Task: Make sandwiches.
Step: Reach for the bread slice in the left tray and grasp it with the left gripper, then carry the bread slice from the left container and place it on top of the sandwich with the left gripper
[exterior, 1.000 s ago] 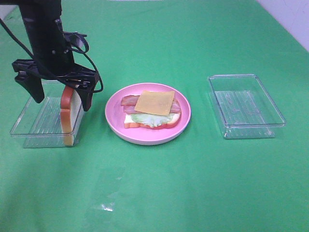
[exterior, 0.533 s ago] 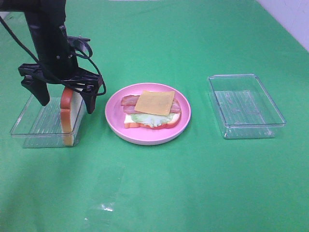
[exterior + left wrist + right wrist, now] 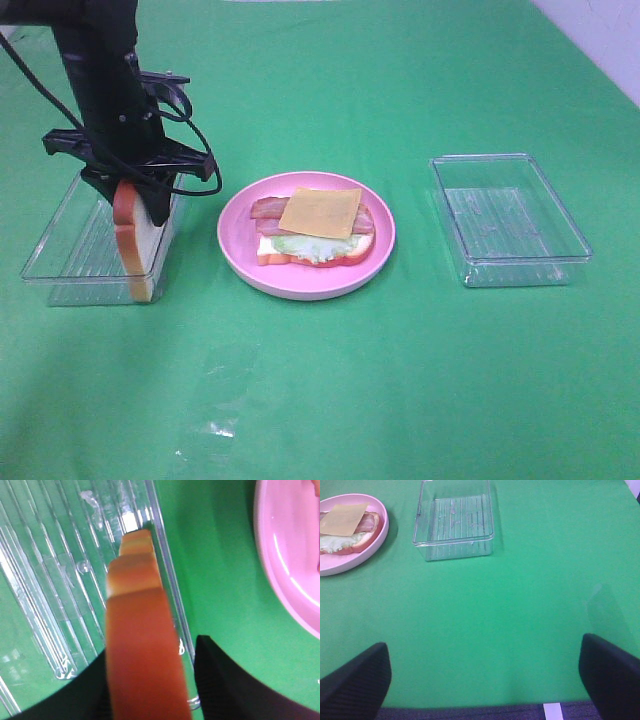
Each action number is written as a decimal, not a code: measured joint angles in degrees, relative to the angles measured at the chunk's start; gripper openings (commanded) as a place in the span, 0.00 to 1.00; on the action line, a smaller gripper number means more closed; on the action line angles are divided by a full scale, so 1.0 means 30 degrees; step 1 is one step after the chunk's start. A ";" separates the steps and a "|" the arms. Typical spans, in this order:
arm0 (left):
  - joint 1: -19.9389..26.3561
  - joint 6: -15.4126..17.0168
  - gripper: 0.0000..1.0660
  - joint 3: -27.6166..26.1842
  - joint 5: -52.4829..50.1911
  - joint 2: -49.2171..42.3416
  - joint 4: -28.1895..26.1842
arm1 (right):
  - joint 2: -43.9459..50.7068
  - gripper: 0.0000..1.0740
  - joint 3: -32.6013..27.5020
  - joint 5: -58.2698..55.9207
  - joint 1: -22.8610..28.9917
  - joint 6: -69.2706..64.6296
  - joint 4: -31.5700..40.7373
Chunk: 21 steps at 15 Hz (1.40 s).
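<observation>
**Top slice pinched in left tray, open stack waiting on plate**

Bread slice (image 3: 137, 245) stands on edge against the right wall of the left tray (image 3: 60, 262), upright so its crust faces up for a grab from above; left gripper (image 3: 128, 200) sits over that crust with a finger on each flat side, pinching the slice, though the wrist view is blurred and one finger (image 3: 225, 680) may not be fully seated; slice base looks to be down in the tray, not clearly lifted.

Pink plate (image 3: 306, 236) sits centre, just right of that tray; on it the open stack: bottom bread (image 3: 300, 256), lettuce (image 3: 312, 246), bacon strips (image 3: 268, 208), cheese square (image 3: 320, 212) on top, uncovered; judged missing only the top slice, which is why the left arm goes for it.

Right tray (image 3: 508, 218) lies well apart on the right, holding nothing visible; right gripper (image 3: 485, 680) hangs spread wide on the near side, away from everything, likely parked out of the way.
</observation>
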State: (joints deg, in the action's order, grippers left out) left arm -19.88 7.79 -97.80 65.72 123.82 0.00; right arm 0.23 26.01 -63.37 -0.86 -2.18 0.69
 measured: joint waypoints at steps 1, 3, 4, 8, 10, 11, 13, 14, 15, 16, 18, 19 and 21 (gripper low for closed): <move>0.0000 0.0000 0.27 0.0000 0.0019 0.0000 0.0000 | 0.0000 0.91 0.0000 0.0000 0.0000 0.0000 0.0000; 0.0000 0.0000 0.27 0.0000 0.0000 0.0000 0.0000 | 0.0000 0.91 0.0000 0.0000 0.0000 0.0000 0.0000; 0.0000 0.0000 0.27 0.0000 0.0000 0.0000 0.0000 | 0.0000 0.91 0.0000 0.0000 0.0000 0.0000 0.0000; 0.0000 0.0000 0.00 0.0000 0.0000 0.0000 0.0000 | 0.0000 0.91 0.0000 0.0000 0.0000 0.0000 0.0000; 0.0000 0.0000 0.00 0.0000 0.0019 0.0000 0.0000 | 0.0000 0.91 0.0000 0.0000 0.0000 0.0000 0.0000; 0.0000 0.0000 0.00 0.0000 0.0019 0.0000 0.0000 | 0.0000 0.91 0.0000 0.0000 0.0000 0.0000 0.0000; 0.0000 0.0000 0.00 0.0000 0.0019 0.0000 0.0000 | 0.0000 0.91 0.0000 0.0000 0.0000 0.0000 0.0000; 0.0000 0.0038 0.00 0.0000 0.0057 0.0000 0.0000 | 0.0000 0.91 0.0000 0.0000 0.0000 0.0000 0.0000; 0.0000 0.0153 0.00 0.0000 0.0095 0.0000 0.0000 | 0.0000 0.91 0.0000 0.0000 0.0000 0.0000 0.0000; 0.0000 0.0210 0.00 0.0000 0.0115 -0.0076 0.0000 | 0.0000 0.91 0.0000 0.0000 0.0000 0.0000 0.0000; 0.0000 0.0306 0.00 0.0000 0.0248 -0.0592 0.0000 | 0.0000 0.91 0.0000 0.0000 0.0000 0.0000 0.0000; 0.0000 0.0325 0.00 0.0000 0.0382 -0.0974 0.0000 | 0.0000 0.91 0.0000 0.0000 0.0000 0.0000 0.0000; 0.0000 0.0363 0.00 0.0000 0.0573 -0.1681 0.0000 | 0.0000 0.91 0.0000 0.0000 0.0000 0.0000 0.0000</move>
State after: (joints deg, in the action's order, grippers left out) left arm -19.88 8.88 -97.80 67.44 118.77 0.00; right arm 0.23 26.01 -63.37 -0.86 -2.18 0.69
